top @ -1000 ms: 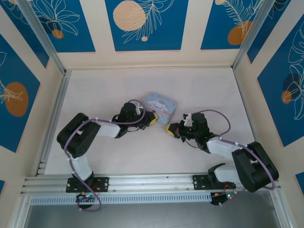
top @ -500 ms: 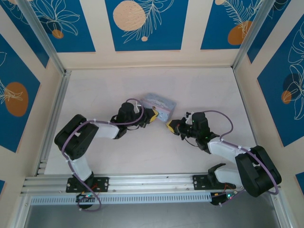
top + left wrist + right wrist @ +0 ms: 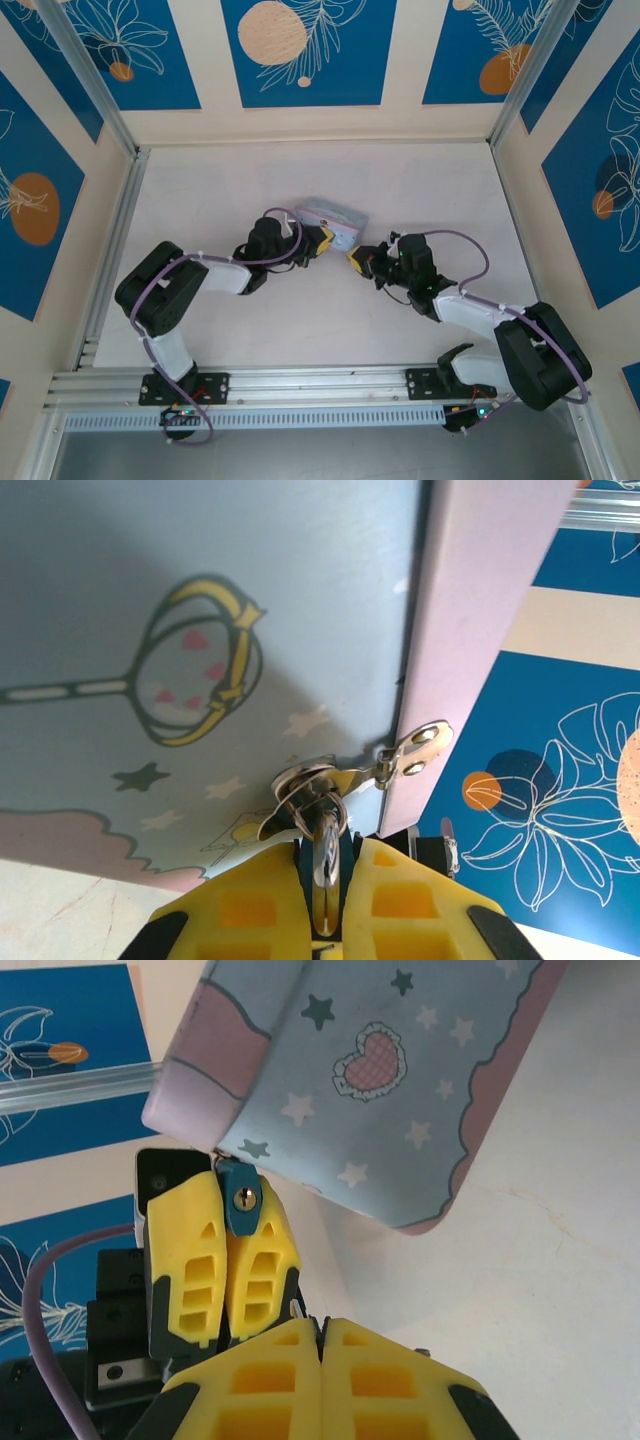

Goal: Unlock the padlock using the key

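Observation:
My left gripper point(image 3: 322, 845) is shut on the padlock point(image 3: 325, 865). The lock's silver shackle passes through the hasp point(image 3: 405, 755) of the pale blue cartoon tin box point(image 3: 200, 600). In the right wrist view the padlock's blue body point(image 3: 240, 1205) faces me keyhole first, between the left gripper's yellow fingers point(image 3: 190, 1250). My right gripper point(image 3: 320, 1325) is shut just below it. A thin silvery sliver, the key point(image 3: 297, 1308), pokes out at its pads, a short gap from the keyhole. From above, the left gripper point(image 3: 322, 243) and right gripper point(image 3: 355, 260) nearly meet beside the box point(image 3: 335, 215).
The tin box is tipped up, its near side raised off the white table point(image 3: 420, 180). Aluminium rails point(image 3: 110, 260) run along the left and near edges. Blue and cream patterned walls close in the back and both sides.
My right gripper has moved up and slightly away from me. The tin box has tipped up further at the padlock side. The left arm has barely shifted.

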Robot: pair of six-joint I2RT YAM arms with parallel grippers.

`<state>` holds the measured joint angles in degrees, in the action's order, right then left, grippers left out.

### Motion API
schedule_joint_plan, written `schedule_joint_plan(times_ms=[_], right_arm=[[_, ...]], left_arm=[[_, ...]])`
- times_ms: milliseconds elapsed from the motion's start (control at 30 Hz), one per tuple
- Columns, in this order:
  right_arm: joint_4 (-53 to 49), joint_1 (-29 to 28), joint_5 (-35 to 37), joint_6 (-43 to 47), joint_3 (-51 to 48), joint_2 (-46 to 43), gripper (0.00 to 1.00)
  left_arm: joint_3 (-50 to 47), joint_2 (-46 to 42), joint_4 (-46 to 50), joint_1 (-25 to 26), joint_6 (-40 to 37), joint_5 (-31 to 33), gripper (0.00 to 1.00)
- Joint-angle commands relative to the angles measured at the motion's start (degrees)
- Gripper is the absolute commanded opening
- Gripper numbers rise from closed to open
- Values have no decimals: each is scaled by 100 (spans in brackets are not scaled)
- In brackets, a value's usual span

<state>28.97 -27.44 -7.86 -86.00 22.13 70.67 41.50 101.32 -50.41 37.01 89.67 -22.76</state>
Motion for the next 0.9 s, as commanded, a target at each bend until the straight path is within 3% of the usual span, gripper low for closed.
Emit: schedule_joint_plan(times_ms=[0, 867], right_arm=[[153, -67, 311, -73, 278, 107, 0], [356, -200, 373, -81, 769, 791, 0]], left_arm=[[-47, -95, -466, 45, 83, 106, 0], [-123, -34, -738, 52, 192, 53, 0]])
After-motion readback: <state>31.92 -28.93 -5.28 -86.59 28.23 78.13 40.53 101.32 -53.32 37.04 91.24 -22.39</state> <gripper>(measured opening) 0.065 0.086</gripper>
